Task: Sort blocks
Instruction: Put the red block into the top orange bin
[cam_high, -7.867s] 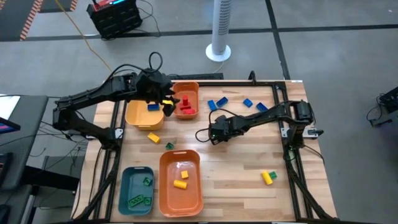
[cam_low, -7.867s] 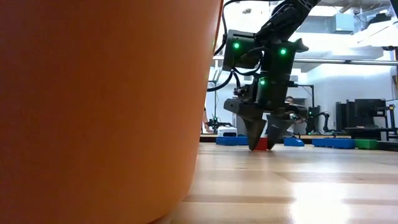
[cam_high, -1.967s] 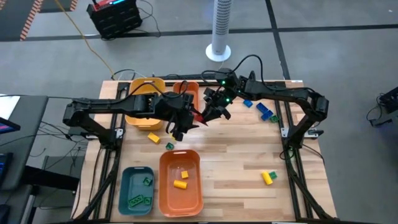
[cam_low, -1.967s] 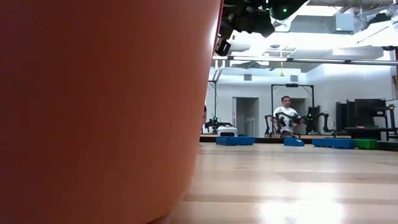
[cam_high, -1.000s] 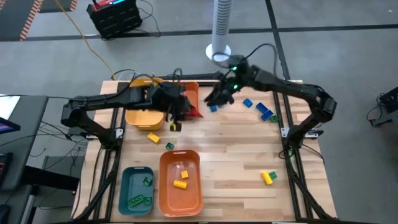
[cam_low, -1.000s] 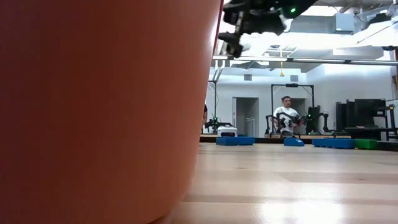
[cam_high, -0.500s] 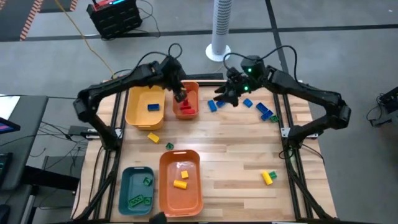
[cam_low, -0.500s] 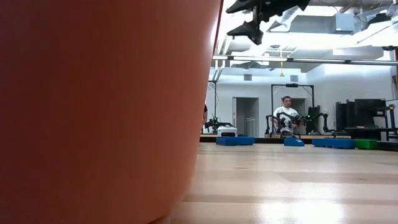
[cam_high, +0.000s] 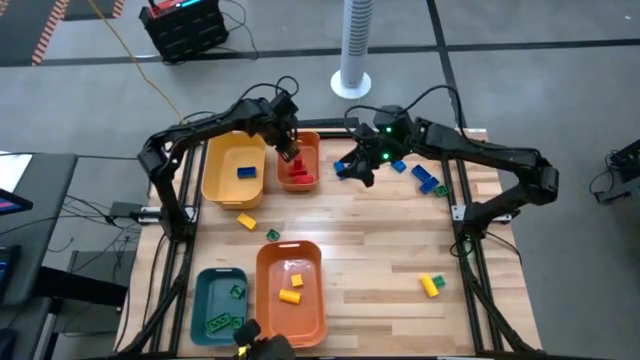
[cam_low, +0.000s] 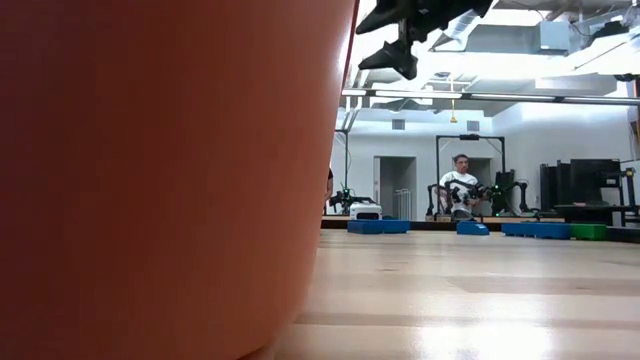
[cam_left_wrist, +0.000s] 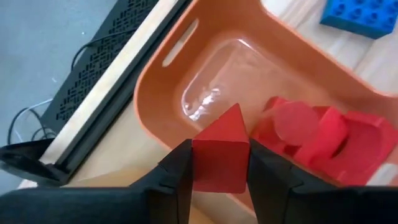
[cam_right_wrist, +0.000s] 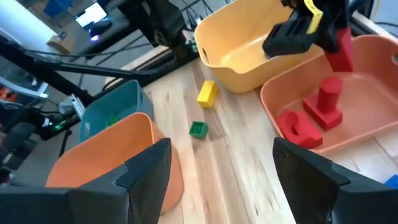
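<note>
My left gripper hangs over the far orange bin, shut on a red block with a pointed top. Other red blocks lie on the bin's floor below it. My right gripper is open and raised above the table, beside a blue block. More blue blocks lie near the far right edge. A yellow block and a green one lie mid-table, and a yellow-green pair lies near right. My left gripper pinches the red block by its two flat sides, one finger on each. The fingers come from above, slanting down. The block is lifted clear over the orange bin, its pointed end away from the gripper.
A yellow bin with one blue block stands left of the far orange bin. A teal bin with green blocks and a second orange bin with yellow blocks stand at the near edge. That bin's wall fills the low view. A person sits in the room behind.
My left gripper has come down and moved toward the table's far edge, carrying the red block from beside the far orange bin to above it. It has closed on the block. My right gripper has let go of the red block and risen high off the table.
</note>
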